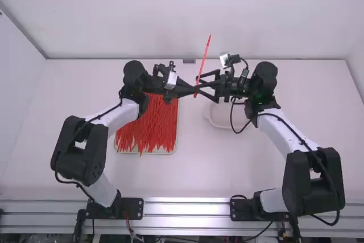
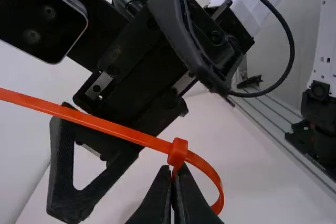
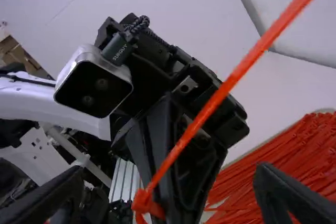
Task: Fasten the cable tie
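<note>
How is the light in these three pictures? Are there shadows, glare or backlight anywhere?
High view: even light, only faint soft shadows on the table, no glare. Left wrist view: the right gripper looks dark against the bright table, and the red tie stands out clearly in front of it. Right wrist view: the left gripper is backlit by the bright wall.

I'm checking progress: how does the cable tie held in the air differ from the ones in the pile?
The held cable tie is looped through its own head; the pile of ties lies straight. The held cable tie is up in the air, pinched by the left gripper; the pile rests flat on a mat. Both are red.
</note>
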Controlling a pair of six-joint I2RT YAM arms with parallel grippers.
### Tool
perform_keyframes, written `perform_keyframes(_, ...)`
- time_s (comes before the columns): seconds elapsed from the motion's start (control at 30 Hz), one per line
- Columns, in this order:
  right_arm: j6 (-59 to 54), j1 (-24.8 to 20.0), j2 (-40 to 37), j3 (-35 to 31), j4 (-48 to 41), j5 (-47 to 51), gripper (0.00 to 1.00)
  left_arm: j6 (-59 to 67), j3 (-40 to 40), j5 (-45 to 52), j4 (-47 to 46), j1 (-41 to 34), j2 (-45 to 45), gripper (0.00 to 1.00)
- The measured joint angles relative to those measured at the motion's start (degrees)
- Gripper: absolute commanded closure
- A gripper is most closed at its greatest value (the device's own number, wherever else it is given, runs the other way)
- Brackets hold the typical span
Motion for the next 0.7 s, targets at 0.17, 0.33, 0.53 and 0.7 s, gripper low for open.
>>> perform_keyframes(0.17,0.42,0.50,0.00,0.02,0.15,0.79,0.40,0.00,0.00,0.00,-0.68,0.00,0.00,0.98)
perform_keyframes(0.33,0.61,0.50,0.00,0.02,0.28,0.79,0.92,-0.02,0.00,-0.13,-0.87,0.00,0.00,0.98)
perform_keyframes(0.53,1.01,0.50,-0.11,0.13,0.39,0.63,1.00,0.02,-0.33,-0.83,-1.05,0.02,0.33,0.98)
perform_keyframes(0.7,1.03,0.50,-0.11,0.13,0.39,0.63,1.00,0.02,-0.33,-0.87,-1.03,0.02,0.33,0.98)
